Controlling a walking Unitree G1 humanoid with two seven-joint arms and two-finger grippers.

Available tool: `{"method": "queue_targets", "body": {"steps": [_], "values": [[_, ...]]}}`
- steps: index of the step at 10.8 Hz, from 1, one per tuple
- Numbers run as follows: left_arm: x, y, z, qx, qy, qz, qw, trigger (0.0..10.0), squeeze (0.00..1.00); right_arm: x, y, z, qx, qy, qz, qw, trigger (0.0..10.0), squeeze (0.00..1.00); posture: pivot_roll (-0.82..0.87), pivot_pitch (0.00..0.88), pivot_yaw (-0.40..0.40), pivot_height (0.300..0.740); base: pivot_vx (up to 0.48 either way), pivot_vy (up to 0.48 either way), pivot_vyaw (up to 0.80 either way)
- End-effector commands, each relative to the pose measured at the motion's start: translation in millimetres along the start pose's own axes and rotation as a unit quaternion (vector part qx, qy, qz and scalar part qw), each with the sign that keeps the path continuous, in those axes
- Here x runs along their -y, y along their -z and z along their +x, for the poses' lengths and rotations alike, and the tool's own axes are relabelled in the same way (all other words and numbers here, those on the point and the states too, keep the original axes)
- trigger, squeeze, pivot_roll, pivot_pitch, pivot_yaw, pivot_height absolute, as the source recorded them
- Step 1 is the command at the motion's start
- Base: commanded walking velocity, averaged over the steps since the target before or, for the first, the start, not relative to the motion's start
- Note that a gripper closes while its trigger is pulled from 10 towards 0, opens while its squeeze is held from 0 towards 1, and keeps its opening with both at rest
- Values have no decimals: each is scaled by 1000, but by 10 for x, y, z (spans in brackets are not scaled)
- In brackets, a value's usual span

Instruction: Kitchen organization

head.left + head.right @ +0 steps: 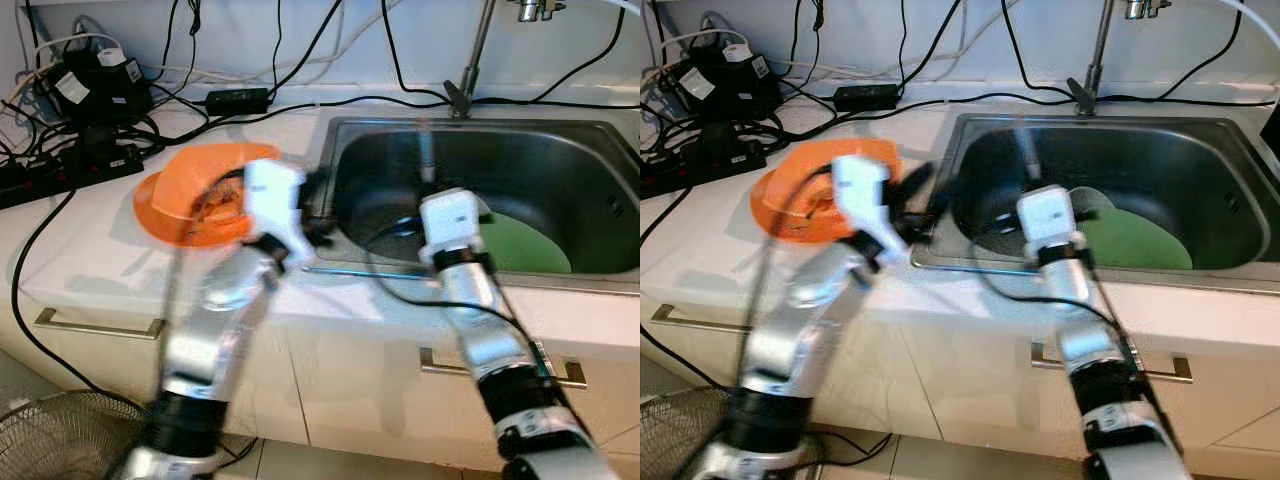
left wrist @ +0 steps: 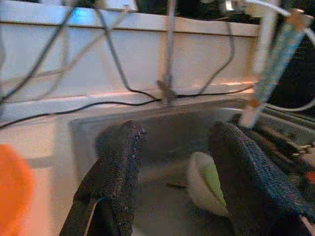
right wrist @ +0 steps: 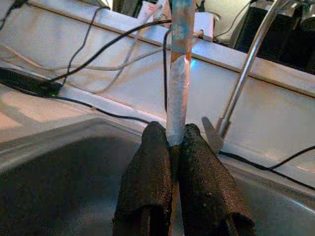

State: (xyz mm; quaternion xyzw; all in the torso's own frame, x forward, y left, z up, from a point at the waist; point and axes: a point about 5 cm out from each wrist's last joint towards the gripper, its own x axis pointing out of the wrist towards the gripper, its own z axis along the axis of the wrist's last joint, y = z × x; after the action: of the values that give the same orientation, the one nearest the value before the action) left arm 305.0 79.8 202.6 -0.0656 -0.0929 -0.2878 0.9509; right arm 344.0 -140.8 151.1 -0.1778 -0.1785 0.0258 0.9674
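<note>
— So which step is this?

— Clearing the sink (image 1: 600, 135), I'd judge. The right gripper (image 3: 171, 142) is clamped on a thin stick-like utensil (image 3: 178, 73), pale with a bluish upper part, and holds it upright over the basin. It is too blurred in the head views to say what kind of utensil.

— And the left?

— The left gripper (image 2: 179, 162) has its fingers spread with nothing between them. It hangs at the sink's near-left corner, just beside the orange bowl (image 1: 190, 195) on the counter (image 1: 90, 260). Its wrist camera looks across the basin at the utensil and at a pale green piece lying inside.

— What else is in the sink?

— A green plate (image 1: 525, 245) rests on the bottom, right of the right arm.

— What does the next move call for?

— Probably carrying the utensil out over the rim without catching the tap (image 1: 480, 50) or the cables (image 1: 300, 60) behind. Where it should go, I cannot tell. The left arm is blurred, so it seems to be mid-swing.
</note>
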Motion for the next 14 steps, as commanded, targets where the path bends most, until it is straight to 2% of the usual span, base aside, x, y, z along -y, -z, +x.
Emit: {"method": "queue_targets", "body": {"steps": [1, 2, 3, 4, 5, 6, 7, 9, 12, 14], "values": [[-51, -9, -29, -2, -15, 4, 1000, 10000, 0, 50, -6, 73, -11, 14, 8, 1000, 10000, 0, 83, 0, 82, 740, 0, 0, 0], [-100, 17, -73, -10, -27, 7, 1000, 10000, 0, 128, 29, 100, -27, 31, 17, 999, 10000, 0, 86, 0, 79, 740, 0, 0, 0], [-104, 98, -133, -36, -23, 19, 999, 10000, 0, 245, 97, 160, -68, 56, 38, 995, 10000, 0, 88, 0, 76, 740, 0, 0, 0], [-50, 207, -159, -76, 9, 38, 996, 10000, 0, 308, 166, 229, -113, 61, 52, 990, 10000, 0, 84, 0, 74, 740, 0, 0, 0], [-32, 240, -164, -87, 23, 49, 995, 10000, 0, 326, 195, 252, -132, 60, 56, 988, 10000, 0, 85, 0, 73, 740, 0, 0, 0], [59, 345, -205, -110, 52, 64, 991, 10000, 0, 342, 295, 299, -195, 60, 87, 975, 10000, 0, 86, 0, 70, 740, 0, 0, 0], [113, 372, -210, -118, 65, 64, 989, 10000, 0, 333, 344, 306, -226, 62, 104, 967, 10000, 0, 89, 0, 67, 740, 0, 0, 0], [202, 417, -204, -133, 80, 60, 986, 10000, 0, 177, 474, 262, -296, 29, 144, 944, 10000, 0, 95, 0, 65, 740, 0, 0, 0], [199, 453, -209, -143, 80, 65, 984, 10000, 0, 124, 518, 253, -328, 24, 165, 930, 10000, 0, 102, 0, 62, 740, 0, 0, 0], [192, 487, -229, -154, 74, 68, 983, 10000, 0, 107, 529, 249, -336, 17, 164, 927, 10000, 0, 110, 0, 57, 740, 0, 0, 0]]}}
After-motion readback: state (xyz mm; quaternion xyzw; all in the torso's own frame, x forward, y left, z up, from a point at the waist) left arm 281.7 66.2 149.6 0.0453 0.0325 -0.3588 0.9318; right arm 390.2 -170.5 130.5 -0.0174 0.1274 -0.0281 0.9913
